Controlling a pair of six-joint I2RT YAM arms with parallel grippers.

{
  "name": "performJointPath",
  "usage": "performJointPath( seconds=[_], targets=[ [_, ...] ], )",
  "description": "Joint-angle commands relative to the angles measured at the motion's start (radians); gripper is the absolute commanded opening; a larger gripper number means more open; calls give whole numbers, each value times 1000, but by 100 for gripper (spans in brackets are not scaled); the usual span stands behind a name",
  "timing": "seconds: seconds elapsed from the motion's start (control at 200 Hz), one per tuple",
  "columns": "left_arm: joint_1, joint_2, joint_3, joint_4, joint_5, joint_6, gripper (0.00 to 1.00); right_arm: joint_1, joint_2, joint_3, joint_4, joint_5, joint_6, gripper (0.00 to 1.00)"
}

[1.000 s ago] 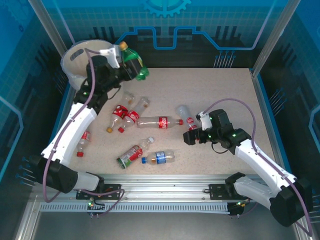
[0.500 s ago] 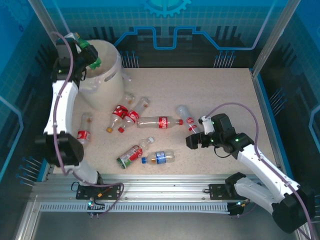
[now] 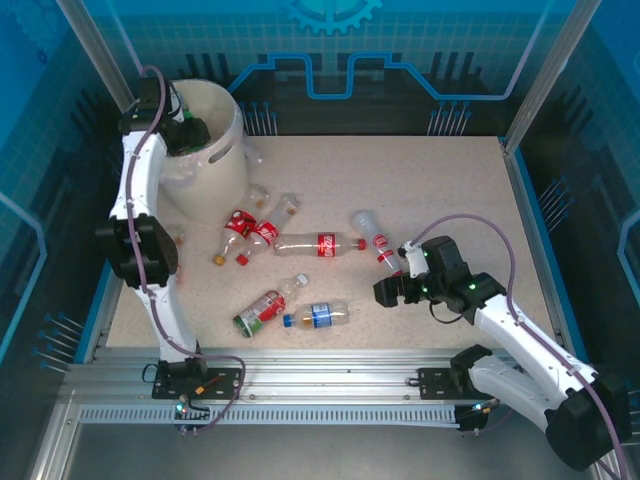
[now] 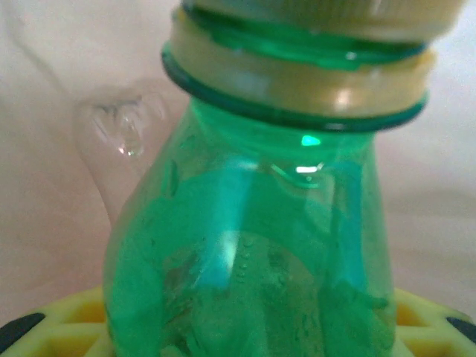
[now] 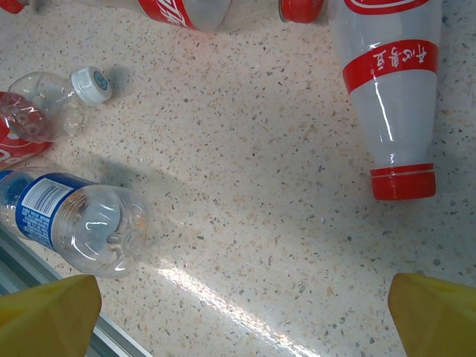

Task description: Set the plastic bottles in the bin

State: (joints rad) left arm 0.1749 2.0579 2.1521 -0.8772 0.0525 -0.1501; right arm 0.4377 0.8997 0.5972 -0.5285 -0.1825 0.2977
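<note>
Green bottle (image 4: 245, 245) clamped in left end effector (image 3: 185, 126) (over bin (image 3: 215, 172)).

Bottles (image 3: 318, 243) right of bin (image 3: 213, 183) (far left)

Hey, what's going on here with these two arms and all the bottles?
The left arm has its jaws closed on a green bottle and holds it over the open bin, not yet dropped. The right arm hovers with open jaws above the table, beside a red-labelled bottle. Several other bottles, including a blue-labelled one, lie on the table.
</note>
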Motion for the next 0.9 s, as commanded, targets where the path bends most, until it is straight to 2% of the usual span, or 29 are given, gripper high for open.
performJointPath(
  seconds=[0.0, 0.165, 0.33, 0.425, 0.65, 0.795, 0.896],
  targets=[
    [-5, 27, 26, -63, 46, 50, 21, -3, 5, 0, 13, 18, -13, 100],
    [-13, 34, 8, -56, 60, 58, 32, -5, 18, 2, 24, 21, -17, 100],
    [-26, 54, 30, -79, 52, 76, 70, -4, 19, 0, 31, 24, -12, 100],
    [-29, 55, 36, -81, 49, 83, 83, -6, 12, 7, 22, 48, -20, 100],
    [-35, 38, 73, -112, 34, 113, 98, -15, 1, 18, 28, 76, -22, 100],
    [-35, 14, 101, -132, 35, 133, 99, -14, 2, 16, 27, 110, -22, 100],
    [-35, -14, 132, -152, 23, 145, 99, -15, 10, 20, 16, 190, -17, 100]
  ],
)
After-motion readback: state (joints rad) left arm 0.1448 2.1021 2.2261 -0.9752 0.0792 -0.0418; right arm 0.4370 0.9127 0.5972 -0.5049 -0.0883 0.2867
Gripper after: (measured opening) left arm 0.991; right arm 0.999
